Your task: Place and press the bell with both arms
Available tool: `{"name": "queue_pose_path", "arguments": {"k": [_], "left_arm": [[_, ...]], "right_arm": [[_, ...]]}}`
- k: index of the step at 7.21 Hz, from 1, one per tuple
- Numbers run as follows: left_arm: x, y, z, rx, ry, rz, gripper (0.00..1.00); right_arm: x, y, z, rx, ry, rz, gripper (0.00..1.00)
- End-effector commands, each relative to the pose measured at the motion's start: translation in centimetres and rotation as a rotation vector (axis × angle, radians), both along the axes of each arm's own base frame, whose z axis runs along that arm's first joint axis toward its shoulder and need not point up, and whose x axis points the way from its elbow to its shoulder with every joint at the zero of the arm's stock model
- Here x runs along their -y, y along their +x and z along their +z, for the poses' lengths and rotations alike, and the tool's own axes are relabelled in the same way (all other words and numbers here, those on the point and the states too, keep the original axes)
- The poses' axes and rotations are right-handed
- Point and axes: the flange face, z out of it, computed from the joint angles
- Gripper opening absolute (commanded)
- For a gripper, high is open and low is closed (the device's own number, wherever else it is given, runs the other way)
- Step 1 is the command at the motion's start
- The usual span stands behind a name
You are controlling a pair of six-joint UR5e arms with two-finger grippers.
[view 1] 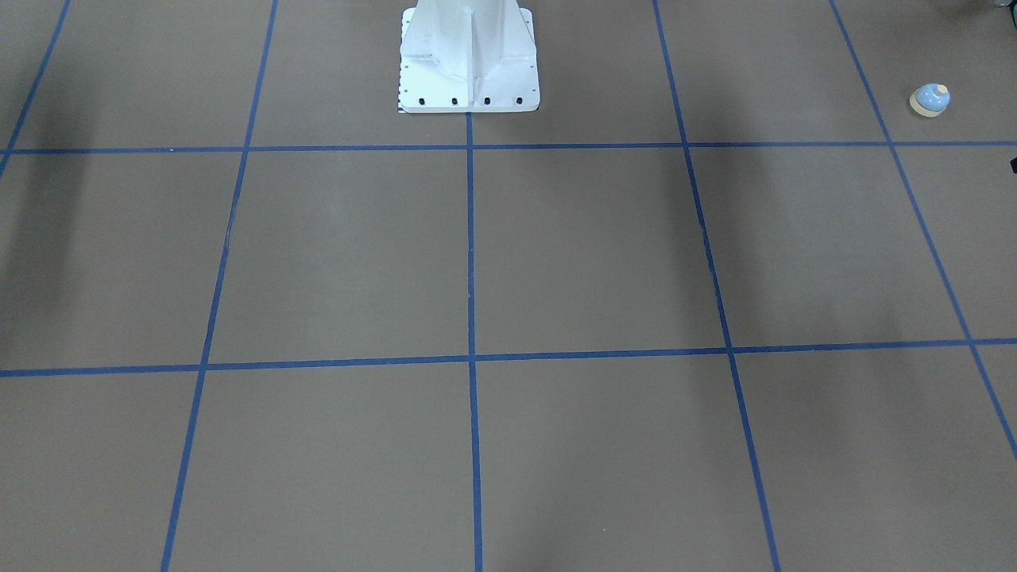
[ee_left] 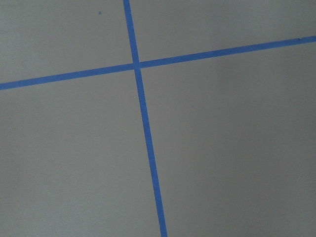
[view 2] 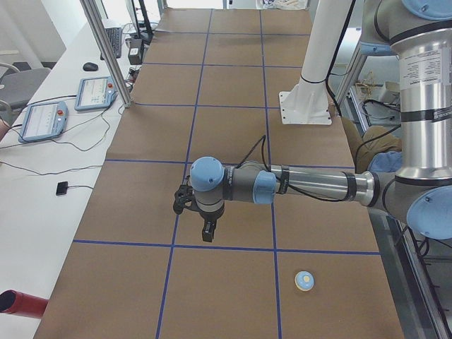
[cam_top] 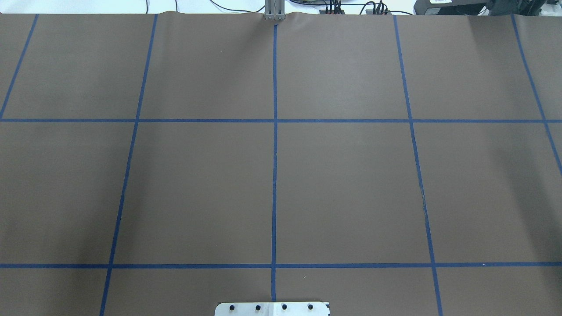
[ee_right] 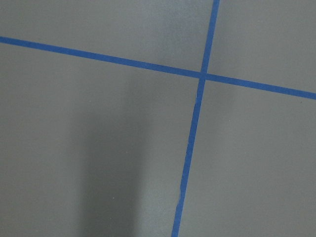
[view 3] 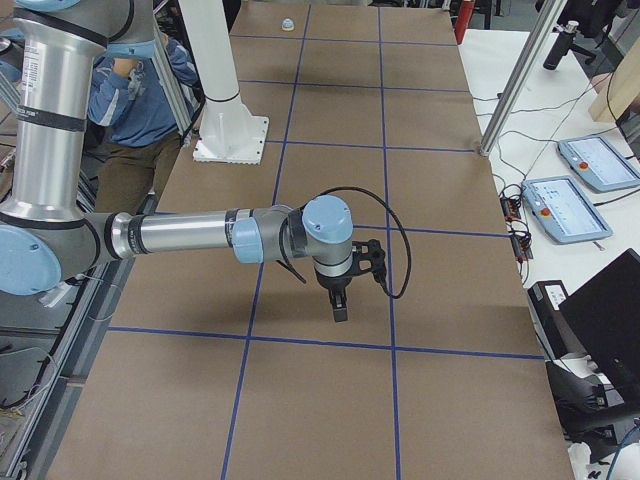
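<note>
The bell [view 1: 929,100] stands upright on the brown table [view 1: 588,254], far out toward the robot's left end (in a taped square of its own). The left hand [view 2: 207,236] hangs fingers-down above the table near the bell, not touching it. The right hand [view 3: 340,310] hangs likewise, well apart from it. How far either hand is open, I cannot tell.

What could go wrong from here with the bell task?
1. The bell lies near the table's end on the robot's left, outside the overhead and both wrist views, so the approach may be poorly guided.
2. It is small and domed; the left end effector might slip on it or knock it away.
</note>
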Motion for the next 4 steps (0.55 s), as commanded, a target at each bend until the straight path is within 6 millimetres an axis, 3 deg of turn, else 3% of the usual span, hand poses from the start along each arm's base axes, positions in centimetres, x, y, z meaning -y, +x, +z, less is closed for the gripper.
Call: {"name": "queue_pose_path", "arguments": {"k": [1, 4], "left_arm": [[-0.02, 0.07, -0.55, -0.004, 0.016, 0.002, 1.0], [-0.43, -0.03, -1.24, -0.001, 0.028, -0.003, 1.0]], "right_arm": [[-0.22, 0.37, 0.09, 0.001, -0.006, 0.009, 1.0], [-0.28, 0.37, 0.15, 0.001, -0.006, 0.009, 1.0]]}}
